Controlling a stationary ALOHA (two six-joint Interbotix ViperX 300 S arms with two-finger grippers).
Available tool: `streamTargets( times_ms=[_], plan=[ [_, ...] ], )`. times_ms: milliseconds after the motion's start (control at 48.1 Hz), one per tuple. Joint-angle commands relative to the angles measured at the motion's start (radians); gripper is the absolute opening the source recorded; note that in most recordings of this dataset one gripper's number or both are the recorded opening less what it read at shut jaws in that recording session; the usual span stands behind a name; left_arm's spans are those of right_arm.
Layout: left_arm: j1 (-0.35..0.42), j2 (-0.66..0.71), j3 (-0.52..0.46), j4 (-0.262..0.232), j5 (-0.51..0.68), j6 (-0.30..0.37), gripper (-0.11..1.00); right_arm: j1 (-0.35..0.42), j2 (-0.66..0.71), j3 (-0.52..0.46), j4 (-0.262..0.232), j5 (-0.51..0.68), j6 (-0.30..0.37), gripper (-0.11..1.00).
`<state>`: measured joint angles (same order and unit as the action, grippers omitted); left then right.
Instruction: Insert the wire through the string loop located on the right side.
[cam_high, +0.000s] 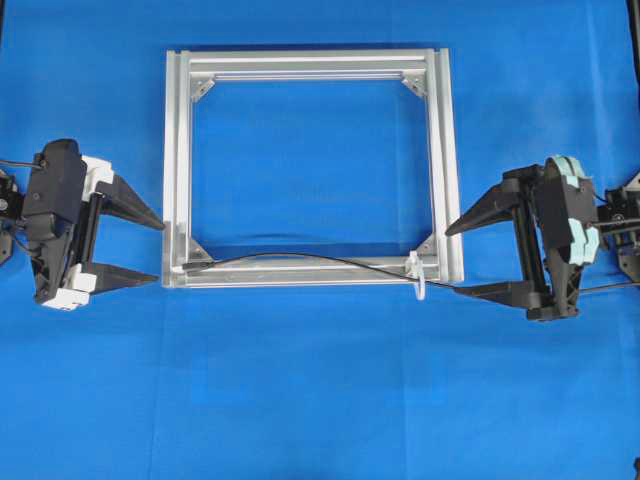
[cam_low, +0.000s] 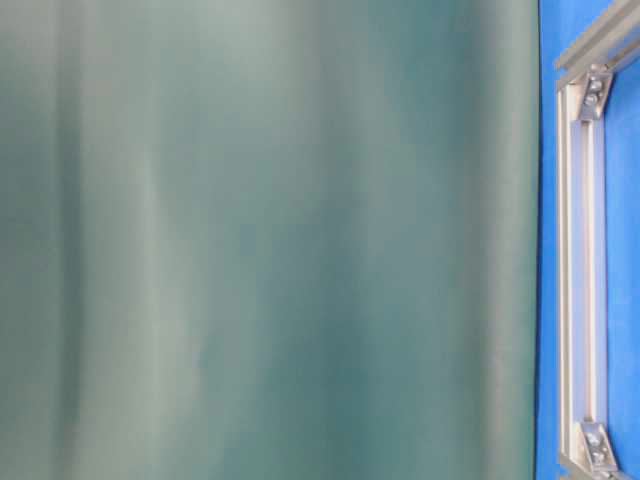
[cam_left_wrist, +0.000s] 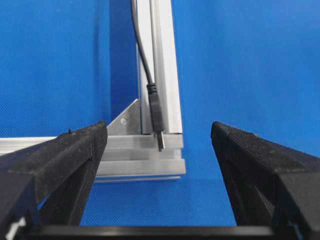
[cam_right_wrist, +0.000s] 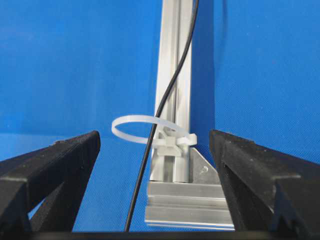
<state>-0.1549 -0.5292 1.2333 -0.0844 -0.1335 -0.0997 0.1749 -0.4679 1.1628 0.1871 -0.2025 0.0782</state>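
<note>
My two hands sit at opposite ends of a silver frame (cam_high: 310, 170) on a blue surface (cam_high: 320, 400). My left hand (cam_high: 148, 248) and right hand (cam_high: 462, 260) are both spread wide and hold nothing. The wire (cam_high: 320, 261) lies lengthwise along the frame's near bar, plug tip (cam_left_wrist: 160, 140) pointing toward my left hand. It appears already threaded through the string loop (cam_right_wrist: 145, 127), which sits just ahead of my right hand.

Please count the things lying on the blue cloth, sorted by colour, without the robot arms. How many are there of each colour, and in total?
Silver: 1, the square aluminium frame
Black: 1, the thin flexible wire with a metal plug tip
Whitish: 1, the small translucent string loop on the frame's bar
Total: 3
</note>
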Motion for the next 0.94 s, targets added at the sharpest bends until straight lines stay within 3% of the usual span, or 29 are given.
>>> streamTargets(
  times_ms=[0, 915],
  plan=[
    [0.006, -0.005, -0.017, 0.002, -0.005, 0.002, 0.8, -0.005, -0.006, -0.02, -0.003, -0.003, -0.002, 0.95],
    [0.008, -0.005, -0.018, 0.002, -0.006, 0.002, 0.8, -0.014, -0.006, -0.02, -0.015, -0.009, -0.002, 0.95]
  ],
)
